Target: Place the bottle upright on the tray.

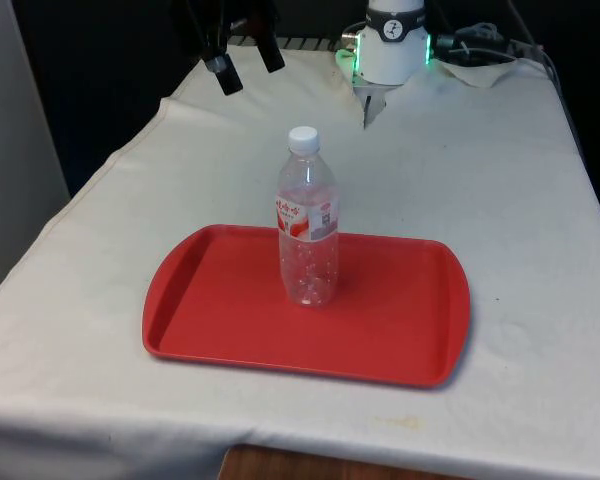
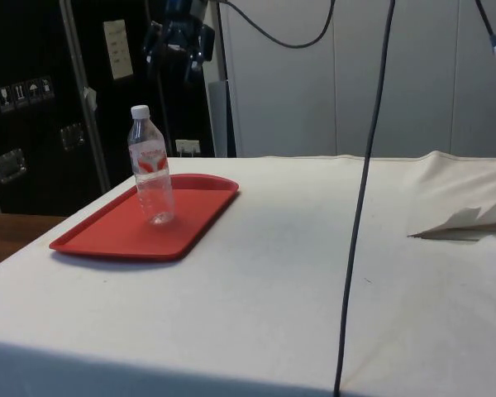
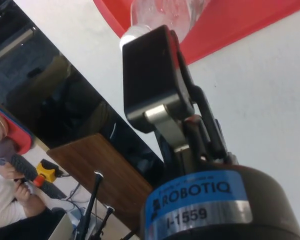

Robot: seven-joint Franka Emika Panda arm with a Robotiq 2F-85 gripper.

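Observation:
A clear plastic bottle point(image 1: 307, 220) with a white cap and a red-and-white label stands upright near the middle of the red tray point(image 1: 400, 330). From the side, the bottle point(image 2: 151, 175) stands on the tray point(image 2: 107, 236) near its middle. My gripper point(image 1: 248, 62) hangs high above the table's far left corner in the front view, well clear of the bottle, open with nothing between its fingers. The side view has the gripper point(image 2: 178, 43) above and beyond the bottle. In the wrist view one of the fingers point(image 3: 152, 75) crosses in front of the bottle point(image 3: 165, 12) and tray point(image 3: 235, 25).
White cloth covers the table point(image 1: 500, 180); a crumpled fold point(image 2: 467, 222) lies near the robot's base. A black cable point(image 2: 360, 215) hangs across the side view. In the wrist view a wooden surface point(image 3: 97, 167) and a person's sleeve point(image 3: 5, 200) lie beyond the table's edge.

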